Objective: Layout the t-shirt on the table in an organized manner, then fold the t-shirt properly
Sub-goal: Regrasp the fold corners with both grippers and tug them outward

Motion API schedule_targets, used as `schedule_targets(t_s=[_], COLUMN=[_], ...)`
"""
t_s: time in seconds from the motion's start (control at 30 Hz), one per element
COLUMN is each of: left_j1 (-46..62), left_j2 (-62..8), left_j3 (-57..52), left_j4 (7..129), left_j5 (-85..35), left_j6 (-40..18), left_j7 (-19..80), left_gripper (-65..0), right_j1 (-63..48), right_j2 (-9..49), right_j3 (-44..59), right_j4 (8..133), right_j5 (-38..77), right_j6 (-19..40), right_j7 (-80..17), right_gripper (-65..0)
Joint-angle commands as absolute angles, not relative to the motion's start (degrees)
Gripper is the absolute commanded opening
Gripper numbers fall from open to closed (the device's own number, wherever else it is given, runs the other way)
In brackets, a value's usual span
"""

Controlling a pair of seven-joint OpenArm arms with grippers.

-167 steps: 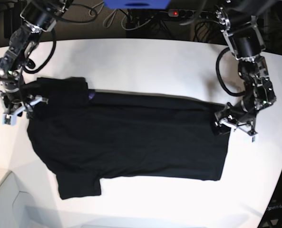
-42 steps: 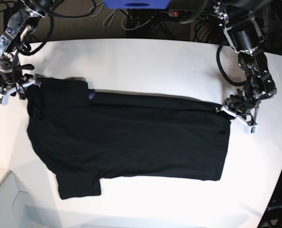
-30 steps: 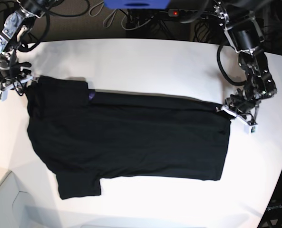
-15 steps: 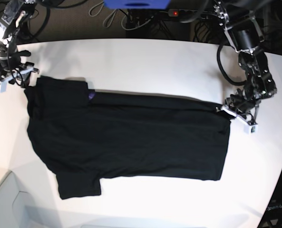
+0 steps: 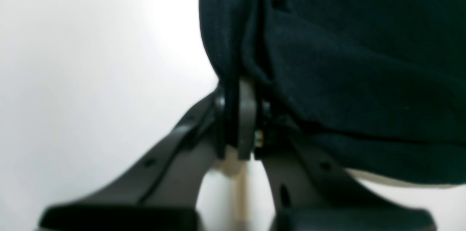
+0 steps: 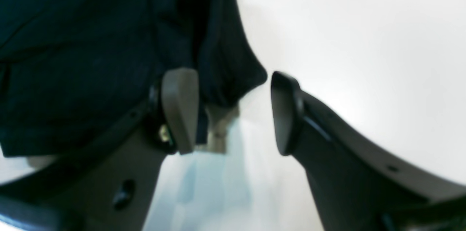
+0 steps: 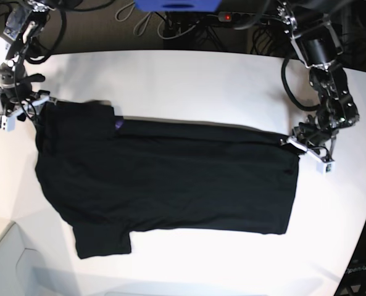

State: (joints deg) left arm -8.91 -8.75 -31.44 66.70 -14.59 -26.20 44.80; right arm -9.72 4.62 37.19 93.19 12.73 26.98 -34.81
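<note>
Two hands: left hand (image 5: 238, 121) pinching t-shirt (image 5: 346, 49); right hand (image 6: 233, 110) agape.

Your base view looks down from above on the whole table (image 7: 189, 74), with both arms at its far corners. Your left wrist camera sits just behind the left gripper (image 5: 240, 121), very near the t-shirt (image 5: 346, 52) edge, which also shows at the base view's right. Your right wrist camera looks along the right gripper (image 6: 233, 110) at the cloth's corner, at the base view's left.
</note>
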Motion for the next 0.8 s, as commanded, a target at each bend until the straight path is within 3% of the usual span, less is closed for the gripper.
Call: schedule_targets(t_s=[0.0, 0.53, 0.77], left_j1=[-9.2, -9.5, -9.5], left_j2=[-9.4, -9.2, -9.2], left_j3=[-31.5, -31.3, -31.3], left_j4=[67.0, 67.0, 67.0], left_j5=[-13.7, -13.7, -13.7], left_j6=[-26.1, -25.9, -25.8], left_j7=[46.0, 46.0, 46.0], left_gripper=[-64.8, -64.8, -64.8], right_j1=[-9.0, -6.7, -6.6], right_j2=[5.4, 7.8, 10.5], right_j3=[37.3, 35.8, 31.4], right_j4=[93.6, 87.7, 82.9], right_j5=[13.5, 13.7, 13.6], right_j6=[26.8, 26.8, 26.8], right_j7=[-33.5, -33.0, -33.5], right_gripper=[-32.0, -32.7, -47.2])
